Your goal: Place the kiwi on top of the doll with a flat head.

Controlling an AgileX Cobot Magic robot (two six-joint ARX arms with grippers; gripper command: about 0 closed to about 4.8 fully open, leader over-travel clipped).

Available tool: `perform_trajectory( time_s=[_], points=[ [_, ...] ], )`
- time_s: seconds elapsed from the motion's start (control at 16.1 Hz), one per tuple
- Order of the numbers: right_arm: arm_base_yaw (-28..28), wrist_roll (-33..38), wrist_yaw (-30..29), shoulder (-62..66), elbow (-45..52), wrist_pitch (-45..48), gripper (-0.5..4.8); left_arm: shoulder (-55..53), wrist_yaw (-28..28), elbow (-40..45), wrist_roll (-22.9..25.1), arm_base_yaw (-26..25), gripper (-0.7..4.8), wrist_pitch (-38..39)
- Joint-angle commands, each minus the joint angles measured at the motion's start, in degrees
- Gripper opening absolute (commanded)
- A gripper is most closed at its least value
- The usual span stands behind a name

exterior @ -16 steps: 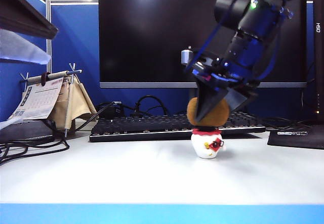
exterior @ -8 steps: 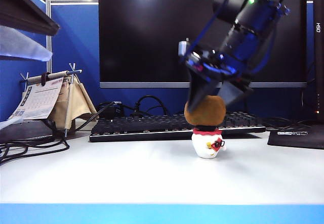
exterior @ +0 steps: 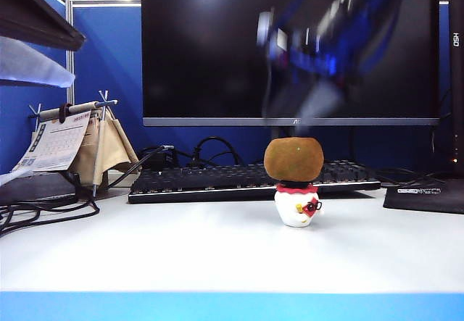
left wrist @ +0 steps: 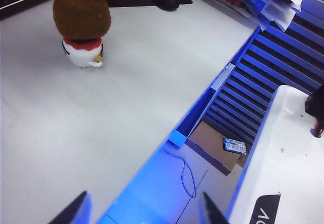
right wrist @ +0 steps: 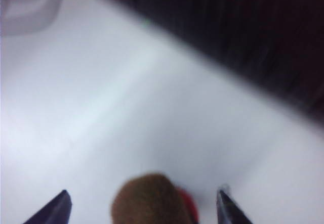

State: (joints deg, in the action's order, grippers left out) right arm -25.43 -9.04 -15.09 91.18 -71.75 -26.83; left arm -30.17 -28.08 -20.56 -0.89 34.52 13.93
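Note:
The brown fuzzy kiwi (exterior: 293, 158) rests on the flat red-rimmed head of the small white doll (exterior: 297, 206) in the middle of the white table. My right gripper (exterior: 296, 114) is a blurred shape above the kiwi and clear of it. In the right wrist view this gripper (right wrist: 143, 199) is open, with the kiwi (right wrist: 147, 204) and the doll's red rim (right wrist: 188, 205) below and between the spread fingers. My left gripper (left wrist: 144, 204) is open and holds nothing, hovering over the table's front edge, far from the kiwi (left wrist: 82, 14) and doll (left wrist: 83, 55).
A black keyboard (exterior: 246, 180) lies behind the doll, under a large dark monitor (exterior: 217, 46). A desk calendar on a stand (exterior: 65, 140) and cables (exterior: 43, 212) sit at the left. A black mouse pad (exterior: 428, 194) is at the right. Beyond the table edge are blue panels (left wrist: 253, 92).
My right gripper opened, let go of the kiwi and rose away from it. The kiwi stays balanced on the doll's head. The left gripper has not moved.

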Motion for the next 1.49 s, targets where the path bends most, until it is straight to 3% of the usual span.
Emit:
perform_trajectory(
  time_s=[0.06,0.12,0.19,0.25,0.31,0.37,0.44,0.56,1.06,1.37,1.49],
  points=[
    [-0.04,0.31,-0.22,-7.19,-0.28,1.9,3.67,0.02,-0.66,-0.35,0.44,-0.02,2.79,-1.44],
    [-0.04,0.31,-0.2,-9.4,-0.26,1.84,3.52,0.02,-0.66,-0.35,0.42,-0.04,2.79,-1.62],
    [-0.04,0.31,-0.17,-11.89,-0.26,1.51,2.85,0.02,-0.66,-0.35,0.39,-0.04,2.79,-2.05],
    [-0.04,0.31,0.04,-15.34,-0.2,0.42,1.67,0.02,-0.63,-0.35,0.2,-0.04,2.77,-3.06],
    [-0.04,0.72,1.18,-17.9,-0.07,-0.79,0.98,0.02,0.26,-0.35,0.22,-0.04,2.33,-3.96],
    [-0.04,1.97,3.3,-20.87,0.96,-1.07,0.4,0.02,2.78,-0.35,0.22,-0.04,1.06,-4.24],
    [-0.04,4.2,4.55,-26.4,6.03,1.77,0.39,0.11,6.84,-0.35,0.22,-0.04,0.1,-4.57],
    [-0.04,6.29,5.03,-34.84,15.56,5.03,0.39,0.68,8.59,-0.33,0.22,-0.04,-0.05,-5.11],
    [-0.11,19.3,10.64,-67.14,50.34,16.7,-0.02,11.02,10.97,6.1,-3.32,-0.04,-0.05,-2.86],
    [-0.15,20.0,10.93,-79.52,60.0,17.16,-0.02,17.33,11.76,14.27,-5.86,-0.04,-0.05,-7.87],
    [-0.2,20.0,10.93,-83.69,62.42,13.94,-0.02,17.88,11.37,16.79,-10.32,-0.04,-0.05,-7.52]
  ],
)
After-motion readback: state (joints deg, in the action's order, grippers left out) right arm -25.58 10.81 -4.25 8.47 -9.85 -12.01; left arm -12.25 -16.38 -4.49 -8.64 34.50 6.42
